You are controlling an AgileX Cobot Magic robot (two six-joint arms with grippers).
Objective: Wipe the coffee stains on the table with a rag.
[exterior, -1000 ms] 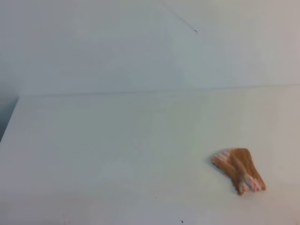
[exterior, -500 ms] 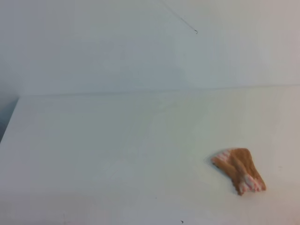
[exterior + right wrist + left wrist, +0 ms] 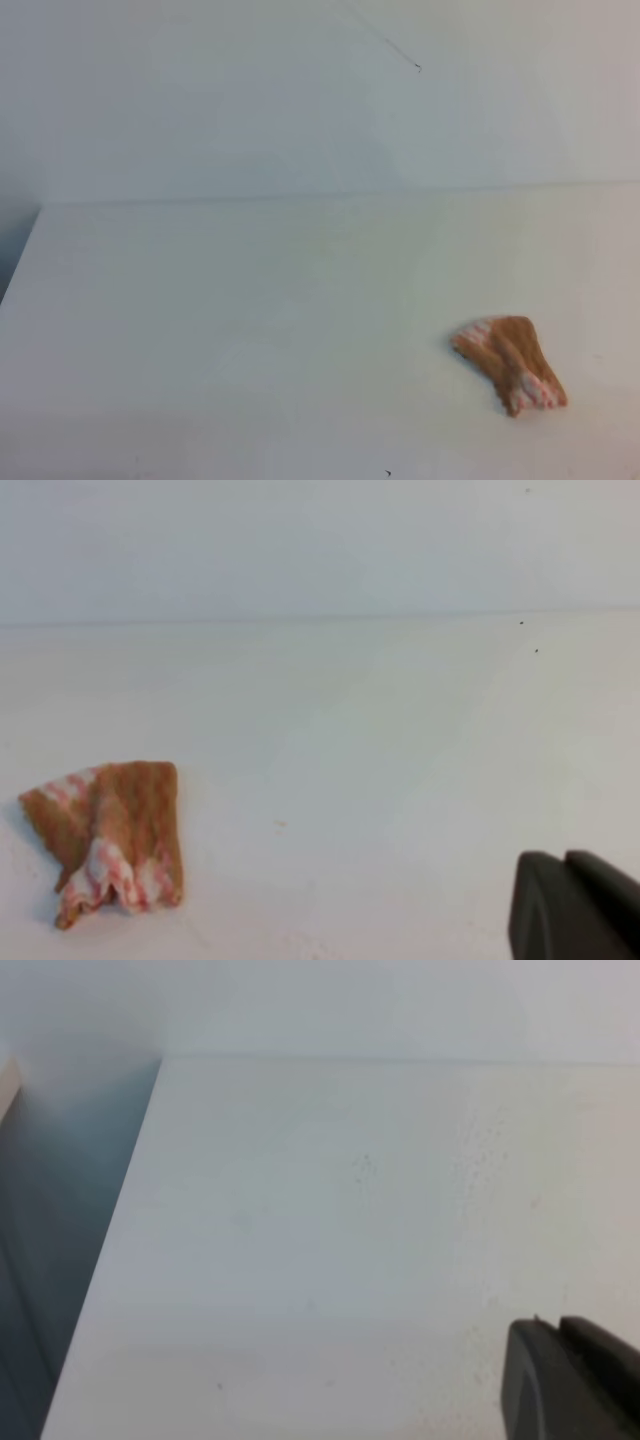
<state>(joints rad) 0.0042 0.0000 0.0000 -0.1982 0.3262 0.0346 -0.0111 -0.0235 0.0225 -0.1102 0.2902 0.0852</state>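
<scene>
- On the table [image 3: 250, 300], toward its right front, the rag [image 3: 510, 362] lies crumpled, striped edge showing, with nothing touching it.
- In the right wrist view we see the same rag [image 3: 108, 835] at lower left, well apart from the right claw [image 3: 572, 905], whose dark tips sit at the bottom right corner, pressed together and pinching nothing.
- The left claw [image 3: 575, 1380] shows only as a dark corner in its own view, above bare tabletop; the two tips look set side by side with a thin seam between them, but we cannot tell for certain whether they are shut or spread.
- Neither claw appears in the high view, so we judge both arms to be drawn back off the work area.
- We find no amber blotch anywhere: the surface reads white in all three views (a tiny tan fleck [image 3: 281, 823] to the right of the rag is too small to call a stain).
- Our judgement: either the wiping is done and the rag has been set down, or the stain lies outside what these views cover; the pictures cannot settle which.
- If wiping is left, it calls for the right claw to spread, reach the rag and pinch it.
</scene>
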